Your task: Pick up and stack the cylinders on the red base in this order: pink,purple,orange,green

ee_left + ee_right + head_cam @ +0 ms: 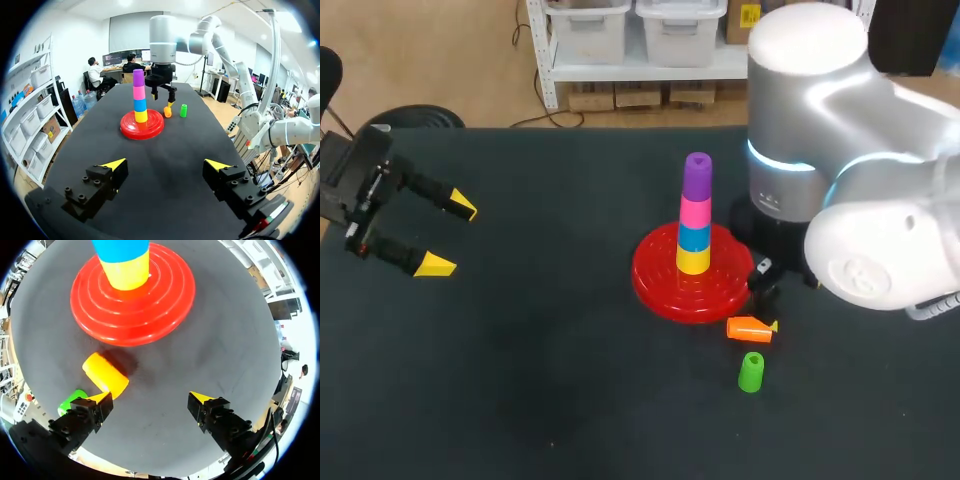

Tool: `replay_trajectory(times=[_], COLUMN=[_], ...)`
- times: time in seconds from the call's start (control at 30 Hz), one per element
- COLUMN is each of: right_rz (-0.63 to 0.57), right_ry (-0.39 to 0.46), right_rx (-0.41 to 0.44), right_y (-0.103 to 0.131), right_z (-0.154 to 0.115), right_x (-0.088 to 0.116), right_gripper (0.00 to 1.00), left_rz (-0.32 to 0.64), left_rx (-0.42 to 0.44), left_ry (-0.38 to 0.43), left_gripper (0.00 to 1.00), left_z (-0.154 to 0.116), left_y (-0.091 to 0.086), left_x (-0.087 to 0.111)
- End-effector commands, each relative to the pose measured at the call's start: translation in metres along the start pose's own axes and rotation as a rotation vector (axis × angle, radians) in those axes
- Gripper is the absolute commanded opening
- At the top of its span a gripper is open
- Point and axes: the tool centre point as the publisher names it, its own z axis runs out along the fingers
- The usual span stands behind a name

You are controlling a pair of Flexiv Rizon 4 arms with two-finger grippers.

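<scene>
Emptiness at the left gripper (450, 237) — fingers wide, nothing held. On the base (655, 285), purple (697, 175) already tops pink (695, 212), so orange (748, 328) looks like the step in hand. It lies on its side just beside the base, green (751, 371) near it. The right gripper (151, 399) hangs spread, one finger against orange — it likely must shift to straddle orange, then close.
</scene>
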Motion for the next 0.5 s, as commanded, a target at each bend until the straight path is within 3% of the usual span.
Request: replay_trajectory(times=[0.03,0.27,0.5], right_rz=[0.008,0.021,0.043], right_ry=[0.002,0.035,-0.035], right_rx=[0.009,0.043,0.054], right_y=[0.0017,0.0015,0.0002], right_z=[0.0044,0.0055,-0.0017], right_x=[0.0024,0.0056,0.0099], right_gripper=[1.00,1.00,1.00], left_rz=[0.003,0.003,0.003], left_rx=[-0.001,-0.001,-0.001], left_ry=[-0.001,-0.001,-0.001], left_gripper=[1.00,1.00,1.00], left_z=[0.0006,0.0006,0.0006], left_y=[0.0004,0.0004,0.0004], left_x=[0.0011,0.0011,0.0011])
